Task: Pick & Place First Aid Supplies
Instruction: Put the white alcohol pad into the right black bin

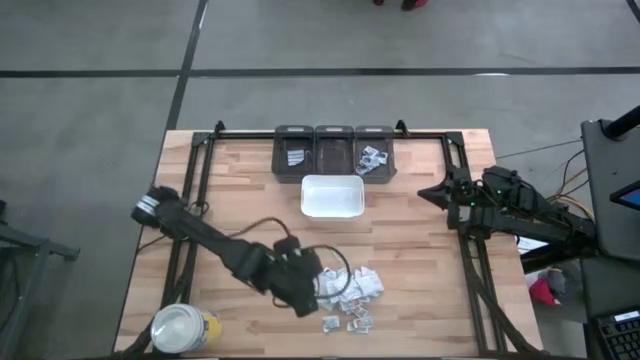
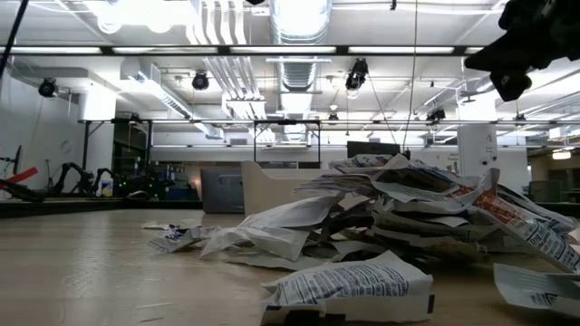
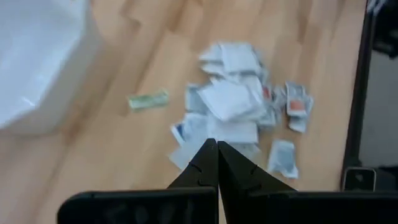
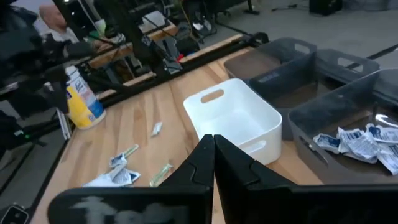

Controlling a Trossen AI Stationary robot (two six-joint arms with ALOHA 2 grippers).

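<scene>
The left gripper [image 3: 217,152] has its fingers pressed together, holding nothing, poised well above the near edge of the pile of first aid packets [image 3: 233,102] on the wooden surface [image 1: 420,260]. In the high view this gripper [image 1: 308,290] sits at the left side of the heap [image 1: 350,288], which lies toward the front of the surface, right of centre. The packets are flat, mostly white with grey, red or green print, overlapping at mixed angles, so no single long axis shows; a few strays lie just in front of the heap [image 1: 352,321]. One small green sachet [image 3: 148,100] lies apart, its long axis running from the heap toward the white tray [image 3: 37,59].

The right gripper [image 4: 214,149], fingers also together and empty, hangs at the right edge of the surface [image 1: 440,193], facing the white tray [image 1: 332,196]. Behind the tray stand three grey bins [image 1: 334,150]; the right one holds several packets [image 1: 372,160]. A yellow jar with white lid [image 1: 184,328] stands at the front left corner
</scene>
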